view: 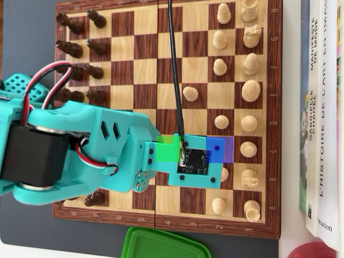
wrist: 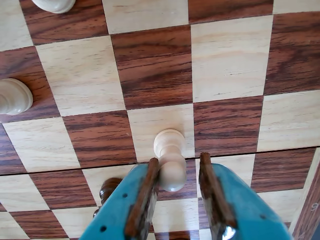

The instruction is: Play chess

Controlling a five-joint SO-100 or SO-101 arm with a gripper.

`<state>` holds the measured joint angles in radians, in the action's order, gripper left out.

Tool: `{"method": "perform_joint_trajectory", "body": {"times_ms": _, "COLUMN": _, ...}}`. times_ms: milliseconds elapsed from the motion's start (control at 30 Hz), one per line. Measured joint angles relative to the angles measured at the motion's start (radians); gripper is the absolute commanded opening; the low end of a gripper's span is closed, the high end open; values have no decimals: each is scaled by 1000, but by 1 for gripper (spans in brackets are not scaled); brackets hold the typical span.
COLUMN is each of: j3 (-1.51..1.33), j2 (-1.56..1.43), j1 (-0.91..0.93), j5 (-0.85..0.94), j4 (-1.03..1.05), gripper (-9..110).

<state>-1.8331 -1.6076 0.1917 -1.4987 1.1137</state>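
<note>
Claw (wrist: 181,167): you have it spread apart over the chessboard (wrist: 155,65); in the wrist view its two teal fingers (wrist: 131,205) with brown pads rise from 6 o'clock, and a white pawn (wrist: 170,159) stands between them, against the left pad and clear of the right one. Not gripped as far as you can see.
White pawn: centre-low in the wrist view, standing on a light square beside the board's fold line, its head overlapping a dark square in view.
Dark piece (wrist: 107,190): at 7 o'clock in the wrist view, partly hidden behind the left finger.
Other white pieces: one (wrist: 14,96) at 9 o'clock, one (wrist: 54,5) at 11 o'clock of the wrist view.
Arm (view: 97,153): in the overhead view it enters from 9 o'clock and covers the lower-middle board; the wrist camera board (view: 194,160) hides the claw there.
White set (view: 250,90): ranked along the 3 o'clock side in the overhead view, one pawn (view: 190,94) advanced toward centre.
Dark set (view: 86,48): along the 9 o'clock side.
Books (view: 321,107): lying on the tabletop at 3 o'clock, beside the board.
Green lid (view: 164,244): at 6 o'clock, just below the board.
</note>
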Motion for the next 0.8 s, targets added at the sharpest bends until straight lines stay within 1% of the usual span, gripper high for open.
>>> {"method": "perform_joint_trajectory", "body": {"times_ms": 433, "j3": 0, "j2": -109, "j1": -29, "j5": 0, "j4": 0, "gripper": 16}}
{"method": "perform_joint_trajectory", "body": {"times_ms": 800, "j3": -49, "j2": -362, "j1": -34, "j5": 0, "j4": 3, "gripper": 15}}
